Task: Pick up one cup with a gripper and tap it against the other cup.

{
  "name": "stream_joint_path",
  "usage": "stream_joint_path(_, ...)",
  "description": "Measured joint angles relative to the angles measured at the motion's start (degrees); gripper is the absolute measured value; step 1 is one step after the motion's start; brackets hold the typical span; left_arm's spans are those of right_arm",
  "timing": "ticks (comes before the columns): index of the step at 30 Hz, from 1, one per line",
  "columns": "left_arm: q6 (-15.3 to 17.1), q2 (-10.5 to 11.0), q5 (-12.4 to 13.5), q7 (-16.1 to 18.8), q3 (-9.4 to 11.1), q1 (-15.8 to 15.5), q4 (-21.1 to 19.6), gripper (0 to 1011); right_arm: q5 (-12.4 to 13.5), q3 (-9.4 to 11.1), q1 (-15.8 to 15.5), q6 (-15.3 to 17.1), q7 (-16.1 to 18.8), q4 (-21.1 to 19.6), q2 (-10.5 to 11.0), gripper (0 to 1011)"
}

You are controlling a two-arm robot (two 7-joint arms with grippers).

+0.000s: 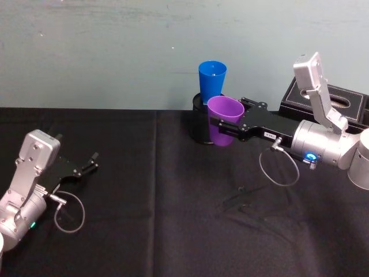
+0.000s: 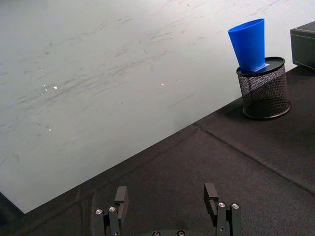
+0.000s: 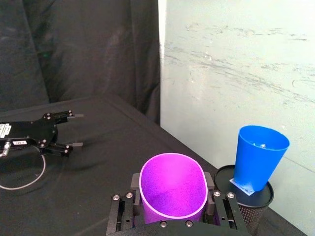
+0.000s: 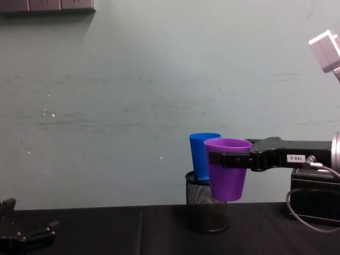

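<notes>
My right gripper (image 1: 222, 123) is shut on the purple cup (image 1: 224, 120), holding it upright in the air in front of the blue cup (image 1: 212, 77). The blue cup stands upright on a black mesh pen holder (image 1: 202, 121) at the table's back. In the chest view the purple cup (image 4: 228, 167) overlaps the blue cup (image 4: 202, 155); I cannot tell whether they touch. From the right wrist view the purple cup (image 3: 172, 186) sits between the fingers (image 3: 127, 206), with the blue cup (image 3: 257, 157) a little apart. The left gripper (image 1: 91, 161) rests open at the near left.
A black box (image 1: 340, 104) stands at the back right behind the right arm. A black cloth (image 1: 155, 202) covers the table, and a pale wall (image 1: 115, 52) rises right behind the pen holder. A loose cable (image 1: 279, 167) hangs under the right wrist.
</notes>
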Motion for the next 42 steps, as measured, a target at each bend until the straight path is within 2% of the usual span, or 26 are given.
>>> stream_joint_path(15, 0.0, 0.0, 0.0, 0.0, 0.0, 0.0, 0.0, 1011, 0.0, -0.8, -0.8, 1.1, -0.3, -4.1, 1.4, 718)
stream_joint_path(21, 0.0, 0.0, 0.0, 0.0, 0.0, 0.0, 0.0, 1011, -0.6, -2.1, -0.7, 2.3, 0.3, -5.4, 2.5, 718)
stream_joint_path(42, 0.0, 0.0, 0.0, 0.0, 0.0, 0.0, 0.0, 1011, -0.6, -1.9, -0.7, 2.1, 0.4, -5.3, 2.3, 718)
